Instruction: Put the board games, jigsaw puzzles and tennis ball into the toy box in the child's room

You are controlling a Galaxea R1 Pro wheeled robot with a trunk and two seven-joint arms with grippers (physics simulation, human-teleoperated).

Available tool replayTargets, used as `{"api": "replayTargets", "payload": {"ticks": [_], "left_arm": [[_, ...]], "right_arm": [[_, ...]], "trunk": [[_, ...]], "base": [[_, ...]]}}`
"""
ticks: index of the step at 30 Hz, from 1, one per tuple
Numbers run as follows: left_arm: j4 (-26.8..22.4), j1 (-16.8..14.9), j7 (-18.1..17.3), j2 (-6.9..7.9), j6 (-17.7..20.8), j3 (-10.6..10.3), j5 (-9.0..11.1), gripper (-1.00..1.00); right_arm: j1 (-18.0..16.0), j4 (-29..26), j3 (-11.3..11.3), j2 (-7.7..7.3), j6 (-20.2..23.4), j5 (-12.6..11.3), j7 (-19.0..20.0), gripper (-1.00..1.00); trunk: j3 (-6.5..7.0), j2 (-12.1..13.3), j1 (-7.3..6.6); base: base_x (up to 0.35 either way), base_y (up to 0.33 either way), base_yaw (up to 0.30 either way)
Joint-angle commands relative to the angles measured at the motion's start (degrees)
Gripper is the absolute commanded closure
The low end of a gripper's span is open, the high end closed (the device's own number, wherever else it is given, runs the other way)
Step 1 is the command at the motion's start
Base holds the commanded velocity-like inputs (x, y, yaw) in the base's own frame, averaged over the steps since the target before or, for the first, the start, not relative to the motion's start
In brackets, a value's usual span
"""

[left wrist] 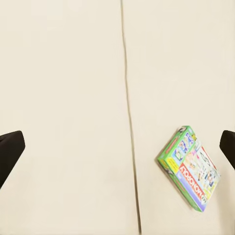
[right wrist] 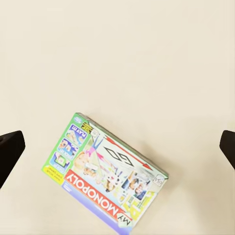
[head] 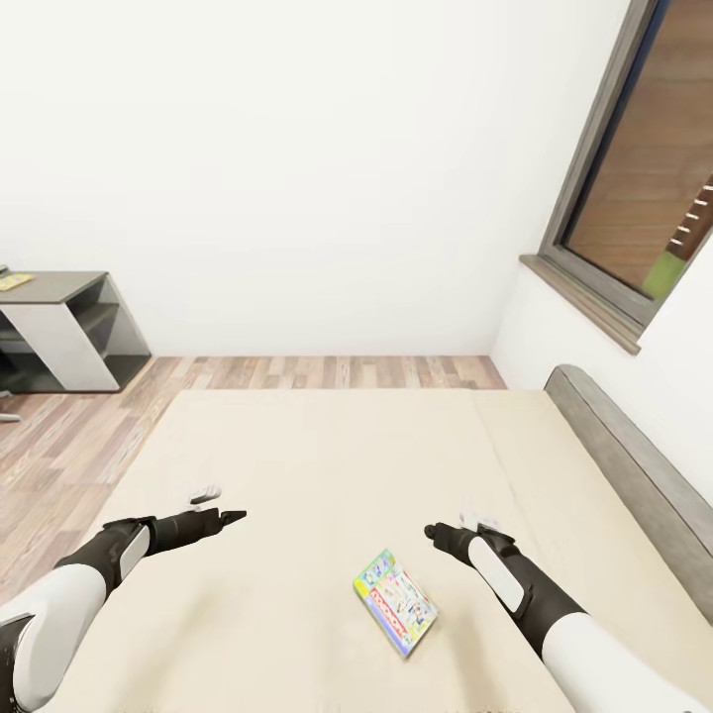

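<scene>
One board game, a white-green box (head: 396, 602) with a red MONOPOLY banner, lies flat on the beige mattress of the bed (head: 327, 456). My left gripper (head: 218, 505) hovers open over the mattress to the box's left. My right gripper (head: 451, 526) hangs open just right of and beyond the box. The left wrist view has the box (left wrist: 189, 168) off to one side of the open fingers. In the right wrist view the box (right wrist: 107, 175) lies between the widely spread fingertips (right wrist: 10, 149). The table, toy box, jigsaw puzzles and tennis ball are out of view.
A grey padded bed frame (head: 634, 465) runs along the right side under a window (head: 644, 188). A dark grey shelf unit (head: 69, 332) stands at the far left on the wood-plank floor (head: 327, 371), with something flat and yellowish (head: 12, 282) on top.
</scene>
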Motion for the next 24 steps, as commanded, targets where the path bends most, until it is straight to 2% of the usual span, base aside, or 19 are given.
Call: {"api": "replayTargets", "payload": {"ticks": [1, 24], "left_arm": [[-0.1, 0.0, -0.3, -0.03, 0.4, 0.5, -0.6, -1.0], [-0.1, 0.0, -0.4, -0.03, 0.4, 0.5, -0.6, -1.0]], "right_arm": [[-0.1, -0.1, 0.4, -0.09, 0.1, -0.6, -0.6, -1.0], [-0.1, -0.1, 0.4, -0.09, 0.1, -0.6, -0.6, -1.0]], "trunk": [[-0.21, -0.1, 0.03], [-2.39, -0.1, 0.03]], "base": [[0.0, 0.0, 0.0], [0.0, 0.0, 0.0]]}}
